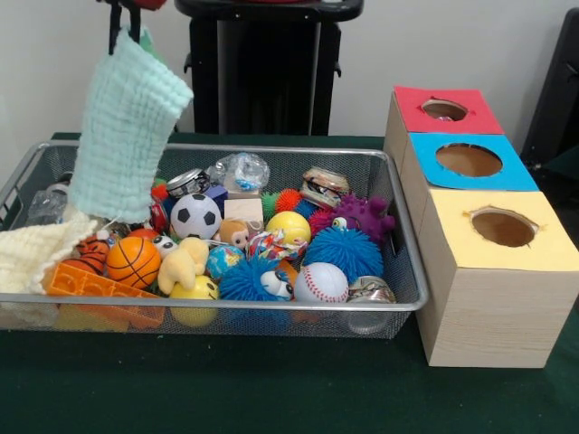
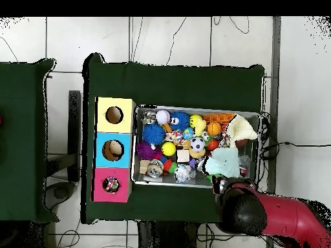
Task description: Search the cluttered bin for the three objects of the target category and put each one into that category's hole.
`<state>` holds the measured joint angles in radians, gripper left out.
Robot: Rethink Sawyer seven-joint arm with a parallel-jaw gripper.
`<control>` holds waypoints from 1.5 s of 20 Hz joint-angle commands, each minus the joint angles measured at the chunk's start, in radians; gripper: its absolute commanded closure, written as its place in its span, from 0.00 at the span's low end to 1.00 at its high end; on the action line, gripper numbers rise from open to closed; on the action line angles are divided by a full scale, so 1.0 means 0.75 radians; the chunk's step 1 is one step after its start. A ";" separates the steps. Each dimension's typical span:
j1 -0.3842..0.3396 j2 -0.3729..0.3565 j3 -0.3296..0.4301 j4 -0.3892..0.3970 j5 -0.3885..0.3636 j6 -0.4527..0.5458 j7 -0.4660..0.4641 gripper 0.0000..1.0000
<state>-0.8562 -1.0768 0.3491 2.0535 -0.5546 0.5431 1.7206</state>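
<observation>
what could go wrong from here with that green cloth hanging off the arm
The pincer holds the mint-green waffle cloth by one top edge only, so it may slip and fall back over the toys. Its lower end hangs by the cream knitted cloth and could drag it along. It is also not a spotted scrap, so carrying it to the red-panel hole would probably be a wrong drop.

Premises: a robotics lab. Evidence: a red robot arm (image 2: pixel 271 216) on a black pedestal (image 1: pixel 267 63) at a green-covered tabletop (image 1: pixel 271 389); cables (image 2: pixel 275 139) trailing over a tiled floor (image 2: pixel 168 39); plain white wall (image 1: pixel 434 41); a purpose-built sorting box (image 1: pixel 479 226) with colour-coded holes.
</observation>
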 commanded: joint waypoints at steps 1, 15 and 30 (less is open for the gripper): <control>-0.017 0.239 0.065 0.037 -0.211 -0.225 -0.095 1.00; -0.070 0.402 0.045 -0.079 -0.355 -0.267 -0.100 1.00; -0.175 0.424 0.166 -0.170 -0.368 -0.214 -0.228 1.00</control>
<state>-0.9553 -0.7970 0.3697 2.0492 -0.7605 0.3552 1.7206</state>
